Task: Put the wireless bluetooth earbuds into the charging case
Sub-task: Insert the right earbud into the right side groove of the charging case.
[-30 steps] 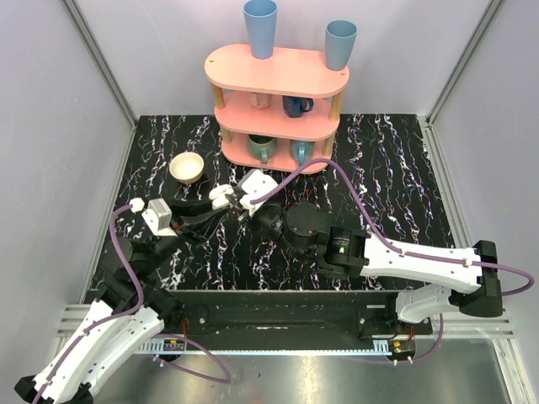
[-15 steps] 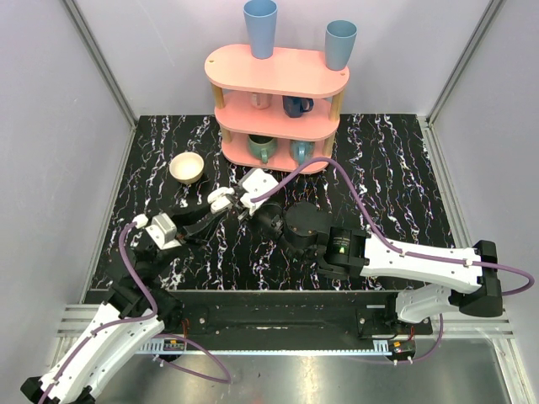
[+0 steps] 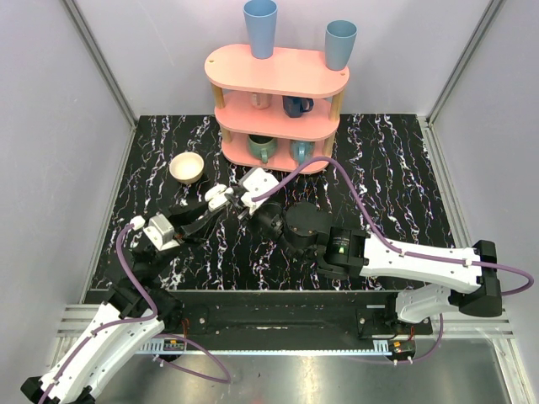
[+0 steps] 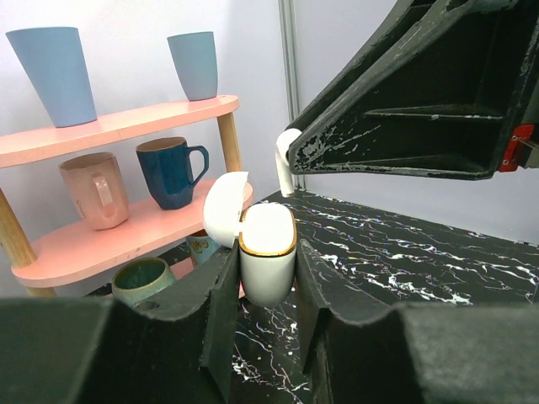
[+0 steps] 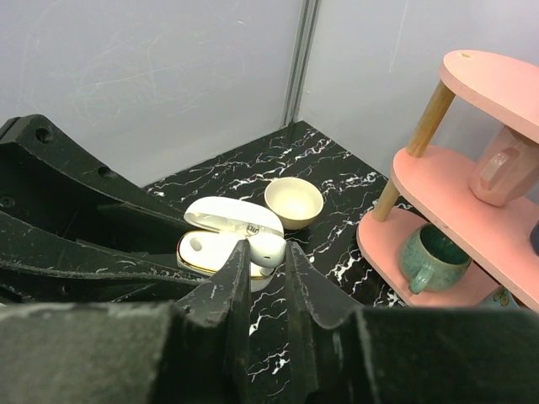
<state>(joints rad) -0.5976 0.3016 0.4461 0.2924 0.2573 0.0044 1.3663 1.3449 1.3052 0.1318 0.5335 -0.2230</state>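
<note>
Nearest you, your left gripper (image 4: 266,282) is closed tight on the lower body of the charging case (image 4: 268,231), holding it upright off the table (image 3: 379,168) with its lid (image 4: 224,206) swung back. Clamp no harder and let the case act as a fixed target. Just above it, your right gripper (image 5: 266,252) is pinched shut on a white earbud (image 5: 268,247), whose stem pokes out over the case's open top in the left wrist view. From the right wrist view the bud sits over the near end of the tray, and one dark socket (image 5: 195,244) shows empty at the other end. Whether a bud already fills the near well I cannot tell. Turn the stem to point straight down into the well, lower slowly, and release only once the head seats flush. A tilted bud would likely jam on the gold rim. Farther off, the cream bowl (image 5: 293,202) and the pink shelf (image 5: 472,202) stand apart from this work.
</note>
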